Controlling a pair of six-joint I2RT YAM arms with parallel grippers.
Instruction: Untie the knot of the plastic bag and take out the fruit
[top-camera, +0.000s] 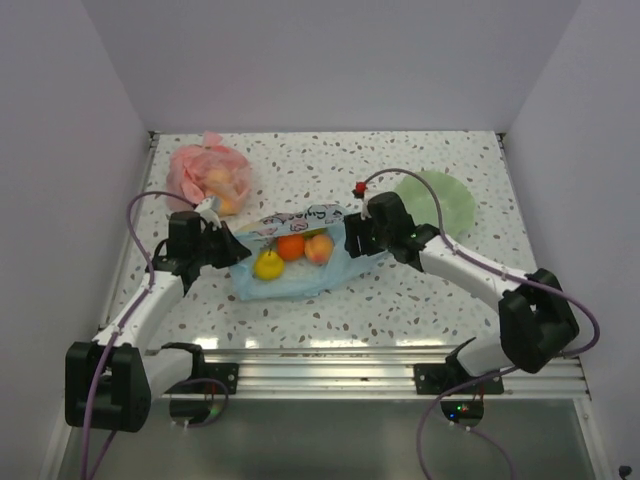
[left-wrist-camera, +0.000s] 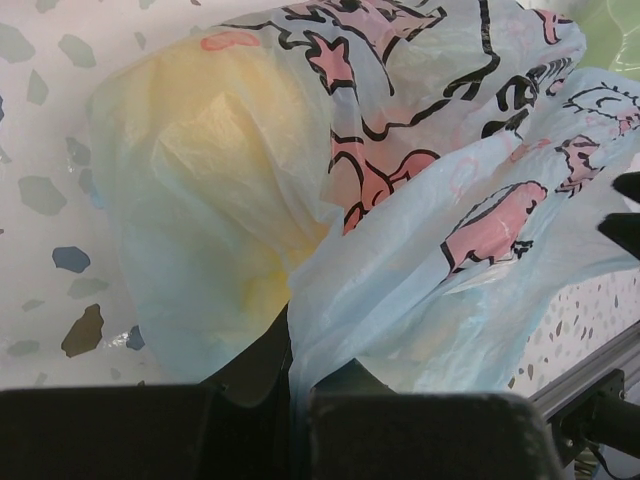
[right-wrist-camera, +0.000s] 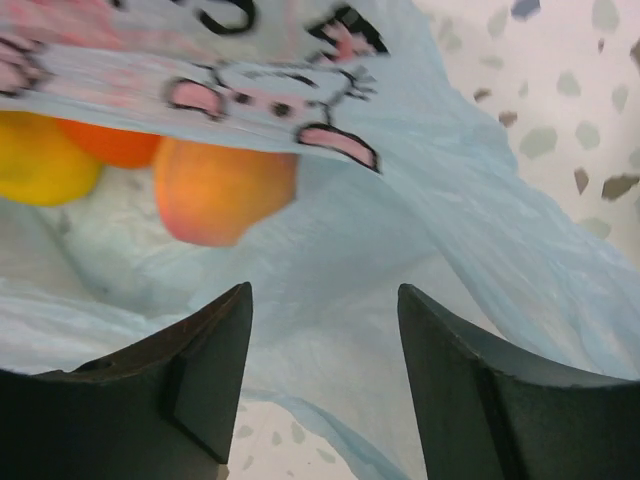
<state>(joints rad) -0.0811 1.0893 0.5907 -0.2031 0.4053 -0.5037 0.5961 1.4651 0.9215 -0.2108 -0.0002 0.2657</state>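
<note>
Left gripper (top-camera: 238, 250) clamps the blue plastic bag (top-camera: 300, 280) at centre frame. Right gripper (top-camera: 350, 240), jaws apart, sits at its right edge; fruit (top-camera: 291, 247) shows inside

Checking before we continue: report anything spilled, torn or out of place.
Nothing looks spilled or torn. The plastic bag lies crumpled with the fruit still inside, and the left fingers pinch its edge. Nothing else stands out.

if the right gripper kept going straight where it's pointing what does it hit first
Most likely the plastic bag: its pale blue film lies just beyond the open fingers of the right gripper. The peach fruit sits further along that line, slightly left, though depth is hard to judge.
</note>
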